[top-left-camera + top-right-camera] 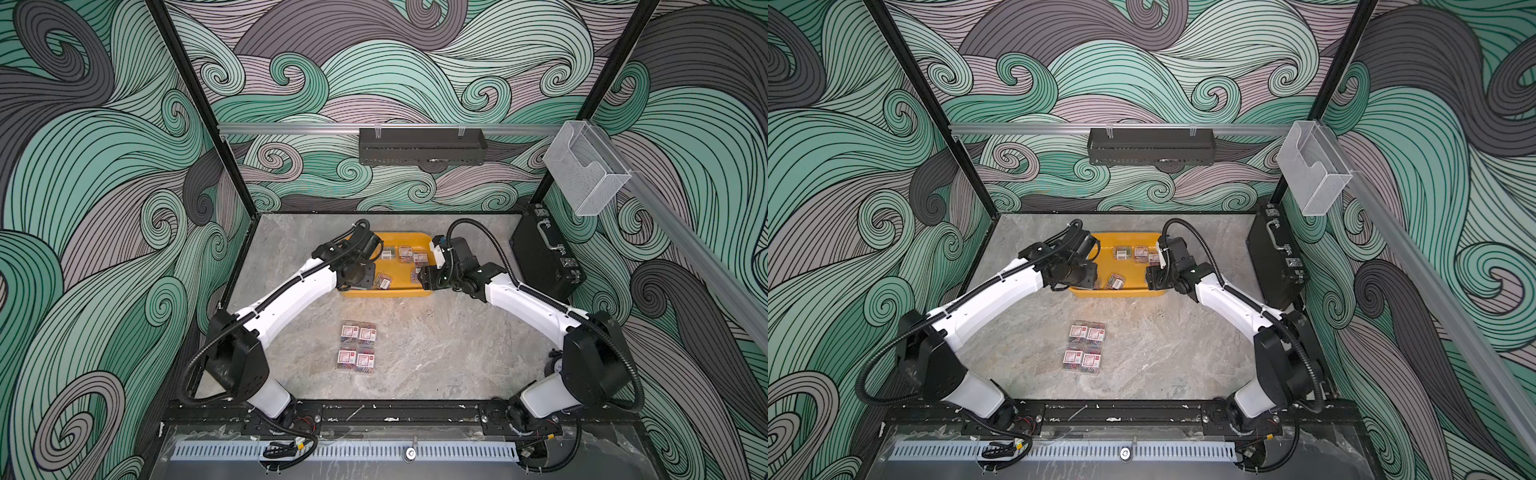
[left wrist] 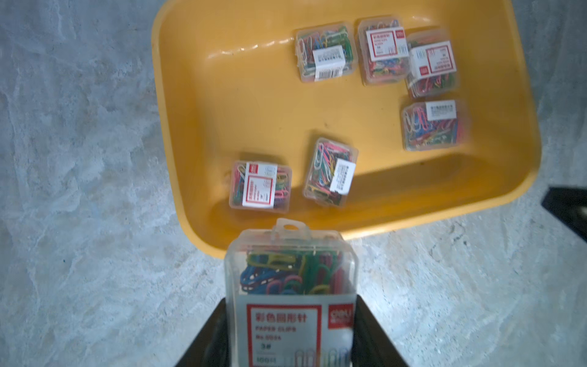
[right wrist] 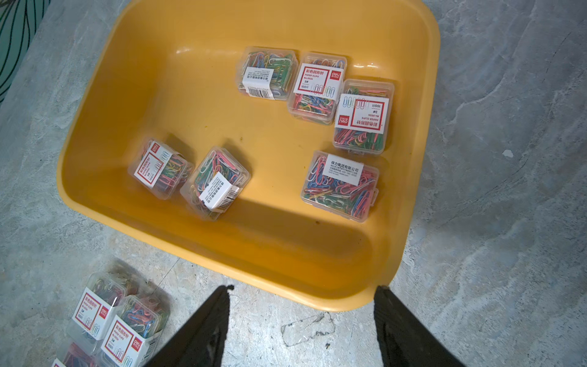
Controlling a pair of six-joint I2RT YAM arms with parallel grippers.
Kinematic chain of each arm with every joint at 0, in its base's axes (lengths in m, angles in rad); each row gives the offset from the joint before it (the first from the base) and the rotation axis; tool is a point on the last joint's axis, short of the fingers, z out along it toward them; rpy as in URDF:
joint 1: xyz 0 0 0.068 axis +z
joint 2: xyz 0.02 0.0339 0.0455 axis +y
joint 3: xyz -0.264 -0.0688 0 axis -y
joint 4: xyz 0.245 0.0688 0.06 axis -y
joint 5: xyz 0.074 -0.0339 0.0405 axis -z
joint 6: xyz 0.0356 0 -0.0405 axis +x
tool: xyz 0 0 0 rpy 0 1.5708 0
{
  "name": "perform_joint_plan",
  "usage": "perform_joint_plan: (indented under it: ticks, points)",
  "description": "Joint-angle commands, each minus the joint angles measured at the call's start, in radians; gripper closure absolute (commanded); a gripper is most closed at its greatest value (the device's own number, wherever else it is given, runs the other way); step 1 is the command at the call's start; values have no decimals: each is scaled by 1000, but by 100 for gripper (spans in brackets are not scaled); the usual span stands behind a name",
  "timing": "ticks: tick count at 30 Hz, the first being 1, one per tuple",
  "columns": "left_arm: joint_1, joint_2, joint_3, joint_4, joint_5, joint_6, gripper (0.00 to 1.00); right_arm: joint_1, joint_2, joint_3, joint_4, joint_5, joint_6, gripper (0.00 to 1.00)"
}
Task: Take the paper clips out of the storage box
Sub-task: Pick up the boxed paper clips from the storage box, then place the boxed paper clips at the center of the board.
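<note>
Paper clips (image 1: pixel 357 347) are sitting in small clear boxes, four of them lying in a tight square on the counter (image 1: pixel 436 353) nearest the robot. Farther on, the left tool (image 2: pixel 290 300) is gripping a fifth box (image 2: pixel 290 273) by its narrow sides and hanging about over the near left rim of the storage box (image 2: pixel 222 111). The right tool (image 3: pixel 305 287) is standing wide and empty by the near right corner. Inside, six boxes (image 3: pixel 340 184) are lying loose, four of them toward the far right. They are looking light, stiff and slick, so squeezing the flat sides seems safest, then lifting clear of the raised rim. Bare counter is lying open between rim and square. The black case (image 1: pixel 544 253) is standing well apart on the right.
</note>
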Motion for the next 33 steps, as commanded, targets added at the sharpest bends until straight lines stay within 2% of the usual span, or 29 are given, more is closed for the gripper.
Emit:
perform_joint_plan:
  ticks: [1, 6, 12, 20, 25, 33]
  points:
    - [-76, -89, -92, -24, -83, -165, 52, -9, 18, 39, 4, 14, -9, 28]
    - [-155, -174, -209, -31, -66, -274, 52, -11, 33, 57, 8, 15, -9, 28]
    - [-257, -168, -284, 57, -17, -383, 52, -12, 52, 67, 7, 4, -1, 28]
    - [-344, -42, -273, 126, -31, -478, 52, -11, 35, 43, 7, 0, 6, 28]
    - [-366, 67, -228, 108, -54, -507, 52, -11, 20, 29, 6, 4, 4, 28]
    - [-375, 142, -204, 119, -53, -513, 52, -12, 15, 20, 1, 10, 3, 28]
